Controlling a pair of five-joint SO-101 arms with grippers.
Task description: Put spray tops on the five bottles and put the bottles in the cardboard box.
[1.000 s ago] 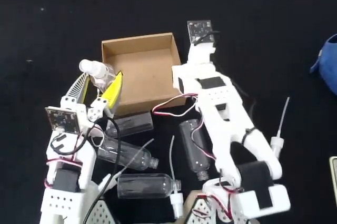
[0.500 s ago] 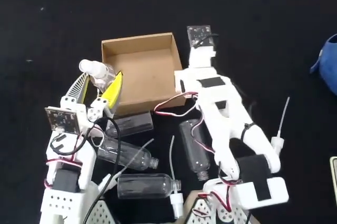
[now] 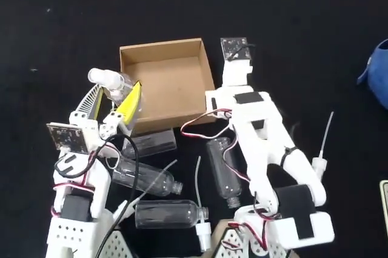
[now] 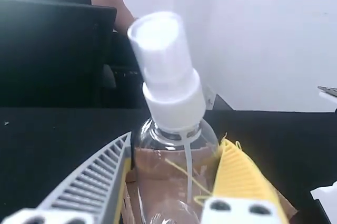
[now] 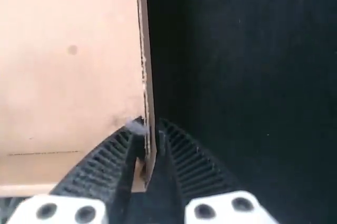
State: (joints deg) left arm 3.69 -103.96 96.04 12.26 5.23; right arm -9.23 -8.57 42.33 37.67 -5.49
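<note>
Black desk [image 3: 315, 46]: my L hand [image 3: 117, 87] is clamped on a capped bottle [image 4: 174, 145], tilted, right at the left edge of the cardboard box [image 3: 167, 82]. R hand [image 5: 150, 137] pinches the box's right wall, 1 finger inside, 1 outside.

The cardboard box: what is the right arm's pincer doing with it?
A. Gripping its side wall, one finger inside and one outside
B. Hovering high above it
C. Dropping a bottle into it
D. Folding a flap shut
A: in the right wrist view the right pincer is closed astride the thin wall of the cardboard box, with one finger on the box's inner side and the other over the black table.
</note>
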